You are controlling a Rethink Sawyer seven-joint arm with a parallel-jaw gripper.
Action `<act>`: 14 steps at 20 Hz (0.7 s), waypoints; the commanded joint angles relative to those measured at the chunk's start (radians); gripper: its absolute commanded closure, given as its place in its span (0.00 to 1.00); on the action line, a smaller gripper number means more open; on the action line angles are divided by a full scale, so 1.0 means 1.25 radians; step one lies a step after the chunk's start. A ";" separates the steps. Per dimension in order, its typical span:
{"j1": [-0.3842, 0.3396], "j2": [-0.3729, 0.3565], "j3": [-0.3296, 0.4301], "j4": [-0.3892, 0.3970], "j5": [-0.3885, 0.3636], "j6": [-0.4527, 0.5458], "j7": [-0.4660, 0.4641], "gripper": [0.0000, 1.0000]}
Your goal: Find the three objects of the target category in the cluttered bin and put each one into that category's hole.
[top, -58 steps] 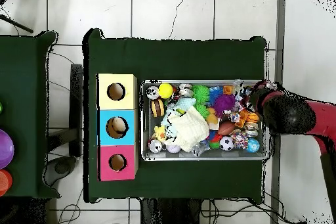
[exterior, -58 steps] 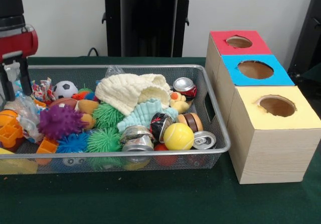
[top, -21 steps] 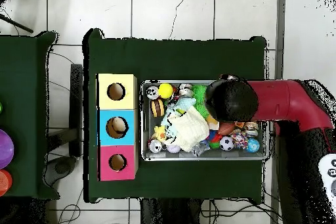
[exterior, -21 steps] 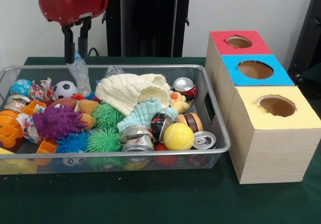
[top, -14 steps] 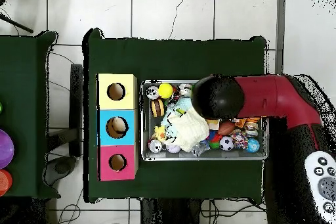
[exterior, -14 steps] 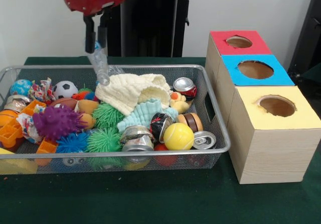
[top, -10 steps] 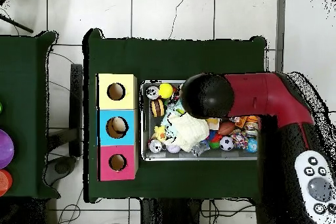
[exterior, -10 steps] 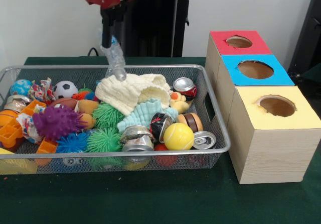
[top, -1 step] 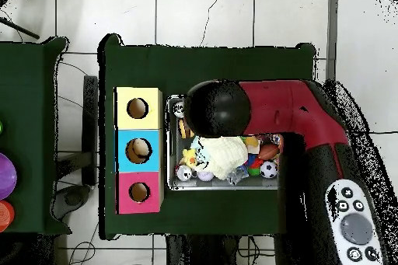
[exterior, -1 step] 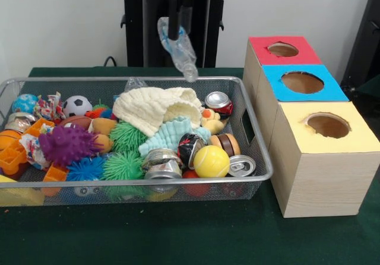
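My gripper (exterior, -1 step: 179, 32) hangs from the top edge of the front view, above the far rim of the wire bin (exterior, -1 step: 148, 80). It is shut on a crumpled clear plastic bottle (exterior, -1 step: 180, 51), which dangles neck down over the bin's back edge. To the right stand three boxes with holes: red (exterior, -1 step: 282, 49), blue (exterior, -1 step: 302, 82) and yellow (exterior, -1 step: 328, 125). In the overhead view the red arm (top, -1 step: 272, 110) and its black head (top, -1 step: 218, 108) cover the bottle, the gripper and much of the bin.
The bin holds crushed cans (exterior, -1 step: 161, 163), a yellow tennis ball (exterior, -1 step: 211, 161), a cream cloth (exterior, -1 step: 157, 107), spiky balls (exterior, -1 step: 70, 143), a soccer ball (exterior, -1 step: 76, 105) and orange toys. The boxes (top, -1 step: 138, 151) line the bin's side. A black stand (exterior, -1 step: 172, 24) rises behind.
The gripper rose from the bin's left end with the plastic bottle and carried it rightward and higher, toward the boxes. The arm now covers more of the bin overhead.
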State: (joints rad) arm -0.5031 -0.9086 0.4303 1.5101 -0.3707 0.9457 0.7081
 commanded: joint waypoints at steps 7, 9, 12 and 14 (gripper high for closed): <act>0.091 -0.032 -0.088 0.003 0.096 0.103 0.288 1.00; 0.102 -0.029 -0.094 0.007 0.108 0.084 0.296 1.00; 0.119 -0.028 -0.109 0.009 0.122 0.075 0.298 1.00; 0.127 -0.027 -0.113 0.009 0.142 0.065 0.302 1.00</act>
State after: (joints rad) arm -0.3569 -0.9481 0.3460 1.4994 -0.2352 0.9786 0.7498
